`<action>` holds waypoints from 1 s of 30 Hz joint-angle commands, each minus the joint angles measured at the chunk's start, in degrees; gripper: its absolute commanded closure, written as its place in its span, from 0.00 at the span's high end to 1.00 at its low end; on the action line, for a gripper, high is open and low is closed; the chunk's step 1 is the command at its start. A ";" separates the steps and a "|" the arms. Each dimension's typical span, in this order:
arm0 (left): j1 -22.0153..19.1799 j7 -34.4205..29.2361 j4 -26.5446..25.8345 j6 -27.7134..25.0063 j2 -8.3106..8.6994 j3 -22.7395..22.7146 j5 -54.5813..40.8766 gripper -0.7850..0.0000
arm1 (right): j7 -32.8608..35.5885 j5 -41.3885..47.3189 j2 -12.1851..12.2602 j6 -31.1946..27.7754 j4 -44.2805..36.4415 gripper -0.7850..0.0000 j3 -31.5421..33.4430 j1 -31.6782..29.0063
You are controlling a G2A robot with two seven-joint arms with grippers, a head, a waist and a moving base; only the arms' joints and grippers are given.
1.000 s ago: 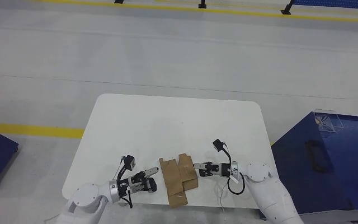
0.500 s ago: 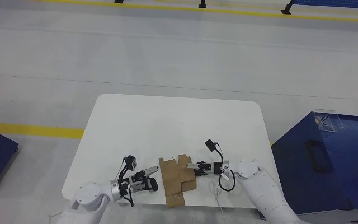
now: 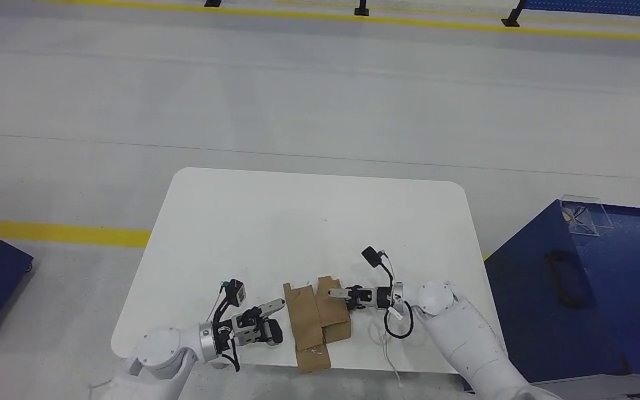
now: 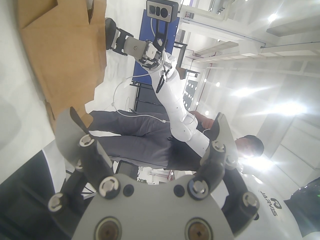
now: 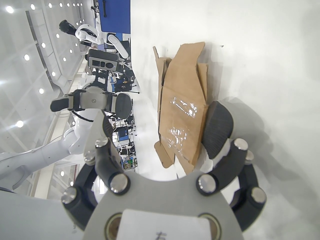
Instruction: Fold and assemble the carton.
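The flattened carton (image 3: 318, 322) lies on the counter (image 3: 300, 220) (near the robot's edge). The left claw (image 3: 272, 322) gapes open just beside it, and the right claw (image 3: 335, 295) is spread open at its opposite side.

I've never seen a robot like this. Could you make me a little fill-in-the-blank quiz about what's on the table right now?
1. The carton lying on the table is made of brown ____.
2. The table's top is coloured ____.
3. The left gripper and the right gripper sit on either side of the carton, and both have their fingers ____.

Missing words: cardboard; white; open.
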 commanded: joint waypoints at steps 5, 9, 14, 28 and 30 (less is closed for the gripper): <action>0.28 0.07 -0.19 -1.01 0.13 0.04 -1.00 1.00 | 1.18 1.99 -0.77 -0.91 0.72 0.37 -1.26 0.51; 0.77 -0.20 -0.73 -1.91 0.29 -0.32 -2.01 1.00 | 0.78 1.40 -1.28 -0.87 1.83 0.00 -2.40 1.07; 1.84 -0.99 -1.89 -3.74 0.59 -1.44 -4.13 1.00 | 0.29 1.13 -1.91 -1.16 3.34 0.00 -3.57 1.75; 6.02 -4.50 -3.53 -9.63 0.90 -6.46 -20.89 1.00 | 3.96 12.47 -0.10 -12.16 -3.95 0.00 2.28 -0.44; 5.64 -3.71 -2.25 -8.91 0.74 -6.10 -22.35 1.00 | 4.94 14.48 1.50 -11.18 -11.95 0.00 5.29 -2.55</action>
